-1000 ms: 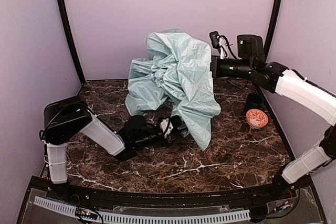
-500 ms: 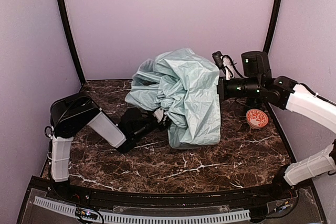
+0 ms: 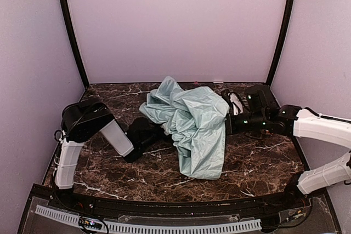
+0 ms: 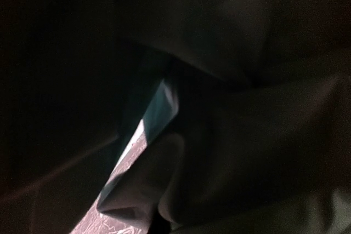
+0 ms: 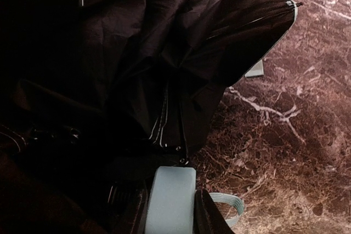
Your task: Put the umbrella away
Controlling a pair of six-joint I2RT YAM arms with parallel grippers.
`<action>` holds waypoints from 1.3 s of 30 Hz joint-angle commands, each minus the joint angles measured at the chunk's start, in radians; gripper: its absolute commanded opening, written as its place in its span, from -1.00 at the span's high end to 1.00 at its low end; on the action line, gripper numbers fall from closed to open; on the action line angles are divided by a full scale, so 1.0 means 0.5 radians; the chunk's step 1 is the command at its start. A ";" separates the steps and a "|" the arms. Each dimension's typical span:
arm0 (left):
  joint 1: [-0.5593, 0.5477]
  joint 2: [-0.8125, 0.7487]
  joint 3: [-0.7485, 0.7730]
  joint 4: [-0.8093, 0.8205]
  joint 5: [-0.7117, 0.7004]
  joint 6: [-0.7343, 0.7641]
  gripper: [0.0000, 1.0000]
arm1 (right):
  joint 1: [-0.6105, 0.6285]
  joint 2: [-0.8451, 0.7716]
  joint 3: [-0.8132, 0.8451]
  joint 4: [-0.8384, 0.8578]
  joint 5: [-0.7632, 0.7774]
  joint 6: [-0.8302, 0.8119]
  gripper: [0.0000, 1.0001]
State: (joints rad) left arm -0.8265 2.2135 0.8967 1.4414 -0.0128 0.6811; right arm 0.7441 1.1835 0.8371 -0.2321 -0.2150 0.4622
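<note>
Cloth in a soft, wrinkly heap is what you see of the umbrella. It lies in the middle of the table, which is hard and dark brown with thin white lines like cracks. The top side of the cloth is pale mint green and a bit shiny. The under side is black, with thin metal ribs.

The right gripper is clamped on the handle, a smooth, blocky mint piece. A flat mint cord loops out beside it.

The left gripper pokes under the left edge of the heap. Its fingers are together, but the dark folds hide whether they pinch any cloth.
</note>
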 commanded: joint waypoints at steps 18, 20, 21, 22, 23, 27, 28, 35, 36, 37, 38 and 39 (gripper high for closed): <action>0.010 0.002 -0.213 0.034 -0.575 0.710 -0.65 | 0.124 0.291 -0.221 0.191 0.232 0.152 1.00; 0.037 0.003 -0.217 -0.001 -0.649 0.755 -0.72 | 0.124 0.291 -0.224 0.171 0.267 0.150 1.00; 0.061 0.002 -0.222 0.005 -0.678 0.767 -0.75 | 0.123 0.289 -0.226 0.160 0.282 0.148 1.00; 0.081 0.000 -0.223 0.032 -0.706 0.770 -0.78 | 0.125 0.284 -0.230 0.147 0.296 0.147 1.00; 0.096 -0.008 -0.225 0.075 -0.727 0.747 -0.83 | 0.124 0.276 -0.234 0.131 0.314 0.144 1.00; 0.159 -0.058 -0.178 0.047 -0.726 0.687 -0.87 | 0.126 0.258 -0.267 0.067 0.373 0.145 1.00; 0.175 -0.060 -0.154 0.079 -0.751 0.699 -0.88 | 0.125 0.252 -0.282 0.058 0.381 0.148 1.00; 0.354 -0.081 0.030 0.046 -0.889 0.661 -0.93 | 0.125 0.188 -0.399 0.108 0.389 0.199 1.00; 0.379 -0.101 0.037 0.040 -0.947 0.637 -0.94 | 0.128 0.197 -0.415 0.125 0.385 0.208 1.00; 0.403 -0.116 0.039 0.020 -1.007 0.605 -0.95 | 0.127 0.205 -0.431 0.144 0.376 0.217 1.00; 0.409 -0.154 0.031 -0.016 -1.063 0.552 -0.95 | 0.128 0.223 -0.441 0.161 0.362 0.226 1.00; 0.410 -0.201 0.018 -0.069 -1.101 0.494 -0.95 | 0.126 0.251 -0.446 0.176 0.346 0.234 1.00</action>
State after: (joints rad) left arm -0.6487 2.2166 0.9005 1.4506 -0.4366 1.0145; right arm 0.7979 1.2968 0.6430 -0.1764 -0.0269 0.5575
